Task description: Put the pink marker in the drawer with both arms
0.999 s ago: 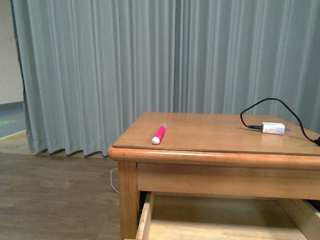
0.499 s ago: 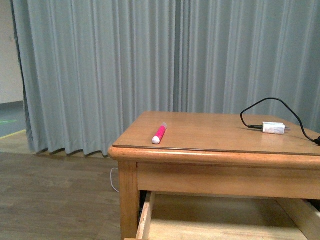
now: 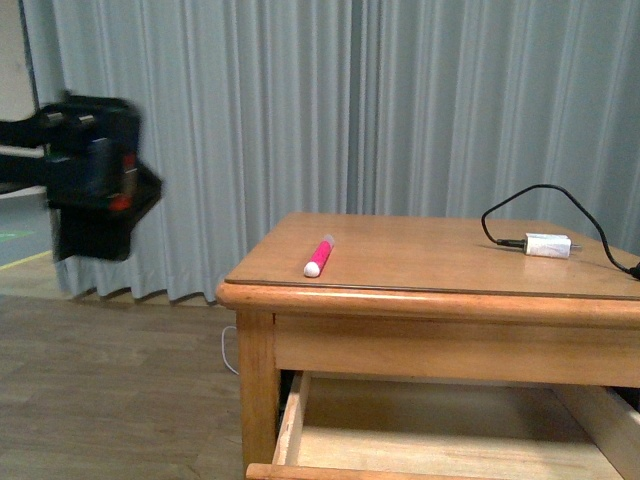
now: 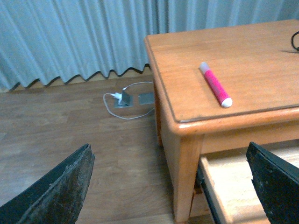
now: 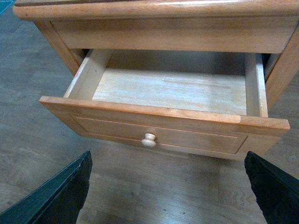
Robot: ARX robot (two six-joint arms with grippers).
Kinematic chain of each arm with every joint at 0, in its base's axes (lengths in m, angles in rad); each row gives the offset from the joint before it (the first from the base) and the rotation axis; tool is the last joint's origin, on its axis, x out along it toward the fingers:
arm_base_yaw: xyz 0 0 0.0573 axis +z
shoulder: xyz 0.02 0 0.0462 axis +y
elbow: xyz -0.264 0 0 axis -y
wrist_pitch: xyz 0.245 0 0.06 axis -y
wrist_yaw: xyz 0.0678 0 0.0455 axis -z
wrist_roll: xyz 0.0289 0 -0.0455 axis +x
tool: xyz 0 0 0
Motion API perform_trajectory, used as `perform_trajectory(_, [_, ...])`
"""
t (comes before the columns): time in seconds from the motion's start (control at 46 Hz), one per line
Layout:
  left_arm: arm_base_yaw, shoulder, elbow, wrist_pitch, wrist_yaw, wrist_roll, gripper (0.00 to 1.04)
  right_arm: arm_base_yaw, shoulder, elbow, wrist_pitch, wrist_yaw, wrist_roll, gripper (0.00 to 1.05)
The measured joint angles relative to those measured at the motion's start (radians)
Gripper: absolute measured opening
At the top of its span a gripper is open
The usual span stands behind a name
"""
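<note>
The pink marker [image 3: 319, 257] lies on the wooden table top [image 3: 440, 262] near its left front corner, white cap end toward me; it also shows in the left wrist view [image 4: 215, 84]. The drawer [image 5: 163, 135] stands pulled open under the top, its light wood interior [image 5: 173, 88] empty, its round knob [image 5: 149, 139] facing me; its front shows in the front view [image 3: 300, 425]. My left arm [image 3: 90, 175] hangs raised at the far left, blurred. My left gripper [image 4: 173, 186] is open, high and left of the table corner. My right gripper [image 5: 168, 196] is open, above the floor before the drawer.
A white charger plug [image 3: 547, 245] with a black cable [image 3: 540, 205] lies at the table's right rear. A grey curtain [image 3: 300, 120] hangs behind. A floor socket with a white cable [image 4: 126, 99] lies on the wooden floor left of the table.
My left arm has risen into the front view at the far left. The view has shifted a little, showing more of the open drawer.
</note>
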Motion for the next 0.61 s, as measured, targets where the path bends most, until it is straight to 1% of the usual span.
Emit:
perform_trajectory(0.109, [-0.003, 0.162, 0.158, -0.042, 0.022, -0.010, 0.99, 0.000, 0.000, 0.000, 0.000, 0.000, 0.000, 0.96])
perform_trajectory(0.195, [-0.003, 0.271, 0.266, -0.076, 0.021, -0.012, 0.99, 0.000, 0.000, 0.000, 0.000, 0.000, 0.000, 0.96])
perform_trajectory(0.391, [-0.029, 0.539, 0.568, -0.208, 0.020, -0.026, 0.99, 0.000, 0.000, 0.000, 0.000, 0.000, 0.000, 0.96])
perform_trajectory(0.608, [-0.072, 0.721, 0.783, -0.304, -0.010, -0.035, 0.99, 0.000, 0.000, 0.000, 0.000, 0.000, -0.002, 0.96])
